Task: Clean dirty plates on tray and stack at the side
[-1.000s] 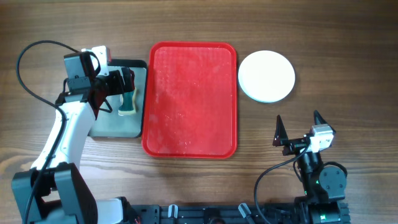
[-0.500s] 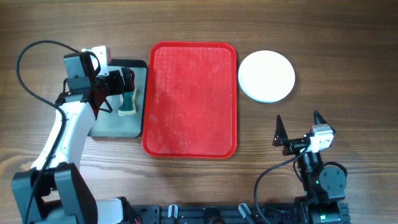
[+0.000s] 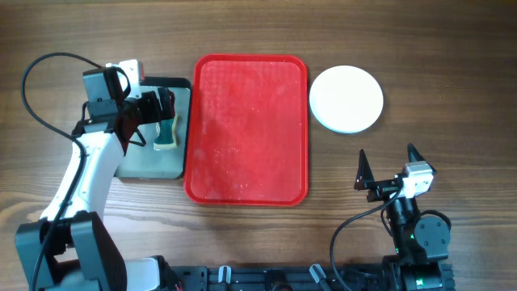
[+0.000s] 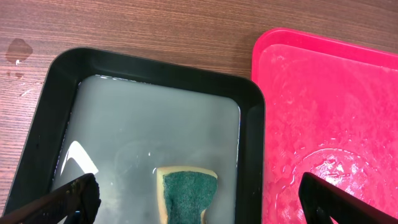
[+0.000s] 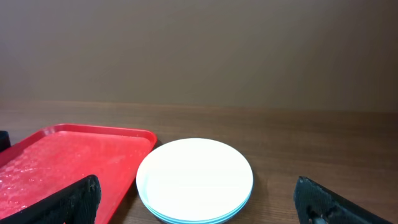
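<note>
The plates [image 3: 346, 99] sit in one stack on the table to the right of the red tray [image 3: 247, 129], the white one on top and light blue rims showing under it in the right wrist view [image 5: 194, 181]. The red tray holds no plates and looks wet [image 4: 336, 118]. My left gripper [image 3: 164, 121] is open above a green and yellow sponge [image 4: 185, 193] that lies in cloudy water in the dark grey tray [image 4: 46, 106]. My right gripper [image 3: 388, 166] is open and empty, near the table's front edge, facing the plate stack.
The dark grey tray [image 3: 149, 162] touches the red tray's left rim. A small wet spot [image 4: 18, 48] marks the wood beside it. Bare wood lies around the plate stack and in front of the red tray.
</note>
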`<state>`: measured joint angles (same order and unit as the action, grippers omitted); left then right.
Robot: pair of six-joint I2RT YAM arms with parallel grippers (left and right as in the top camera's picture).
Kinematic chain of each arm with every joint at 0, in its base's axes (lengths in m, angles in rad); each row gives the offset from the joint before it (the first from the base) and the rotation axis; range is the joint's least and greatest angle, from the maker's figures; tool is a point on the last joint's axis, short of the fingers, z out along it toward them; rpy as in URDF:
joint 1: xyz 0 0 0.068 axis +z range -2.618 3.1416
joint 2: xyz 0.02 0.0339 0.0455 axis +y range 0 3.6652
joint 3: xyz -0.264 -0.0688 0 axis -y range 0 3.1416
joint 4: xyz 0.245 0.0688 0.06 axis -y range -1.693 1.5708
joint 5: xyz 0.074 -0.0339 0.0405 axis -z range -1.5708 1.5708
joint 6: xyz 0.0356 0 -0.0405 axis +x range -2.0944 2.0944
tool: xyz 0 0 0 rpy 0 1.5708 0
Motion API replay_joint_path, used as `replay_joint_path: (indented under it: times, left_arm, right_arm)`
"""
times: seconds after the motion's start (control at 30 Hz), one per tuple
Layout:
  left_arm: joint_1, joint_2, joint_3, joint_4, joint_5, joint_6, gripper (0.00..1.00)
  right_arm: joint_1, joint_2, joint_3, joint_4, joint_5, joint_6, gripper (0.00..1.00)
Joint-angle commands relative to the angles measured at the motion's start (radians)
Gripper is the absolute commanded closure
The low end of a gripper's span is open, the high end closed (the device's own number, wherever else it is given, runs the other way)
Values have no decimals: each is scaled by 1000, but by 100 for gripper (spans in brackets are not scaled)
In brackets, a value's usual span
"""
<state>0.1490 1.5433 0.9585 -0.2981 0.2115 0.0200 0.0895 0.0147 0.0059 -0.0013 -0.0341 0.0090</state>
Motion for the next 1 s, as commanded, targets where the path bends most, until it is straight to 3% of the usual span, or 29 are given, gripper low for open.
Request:
replay_joint_path:
  times: [0.0,0.53,0.97]
  left_arm:
    - [-6,-8,10,2,16,-9,0]
    - [-10,-38,10,-15,16,-9,0]
    - [-10,-416,10,-66,16,-9,0]
  right_arm:
    - [5,-11,-1,3,-19,-7,0]
    - [5,-11,-1,3,-19,-7,0]
    - [5,-11,-1,3,-19,-7,0]
